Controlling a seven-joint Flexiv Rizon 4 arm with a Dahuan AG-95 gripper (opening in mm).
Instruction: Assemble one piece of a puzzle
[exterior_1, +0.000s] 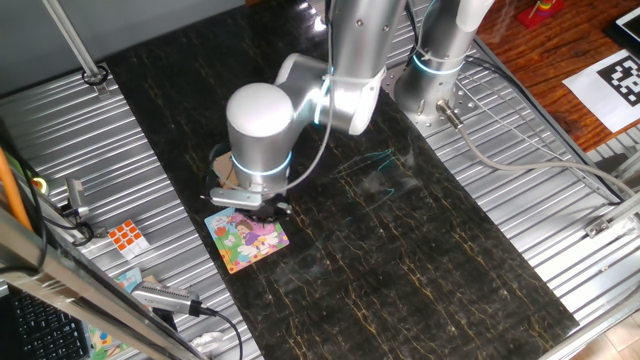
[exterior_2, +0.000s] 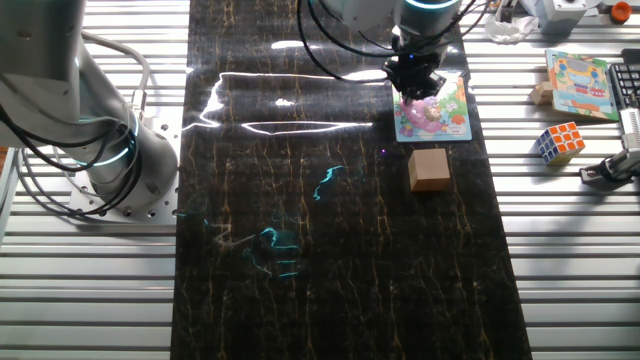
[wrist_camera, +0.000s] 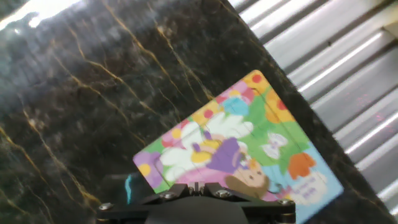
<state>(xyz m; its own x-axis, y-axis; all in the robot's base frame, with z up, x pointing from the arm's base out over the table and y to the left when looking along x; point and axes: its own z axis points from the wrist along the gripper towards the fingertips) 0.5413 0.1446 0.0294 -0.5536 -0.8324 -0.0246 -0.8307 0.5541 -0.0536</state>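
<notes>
The puzzle (exterior_1: 247, 238) lies flat on the dark mat, an orange-edged square board with a pink, green and blue cartoon picture. It also shows in the other fixed view (exterior_2: 442, 118) and in the lower part of the hand view (wrist_camera: 249, 143). My gripper (exterior_1: 262, 210) hangs straight over the board's far edge, just above it; it also shows in the other fixed view (exterior_2: 415, 88). In the hand view the gripper (wrist_camera: 198, 185) has its jaws drawn together with only a thin slit between them. No piece can be seen in that slit.
A tan wooden block (exterior_2: 429, 168) stands on the mat beside the puzzle. A Rubik's cube (exterior_2: 560, 141) and a second picture board (exterior_2: 579, 84) lie on the ribbed metal table. A second arm's base (exterior_2: 100, 140) stands at the mat's other side.
</notes>
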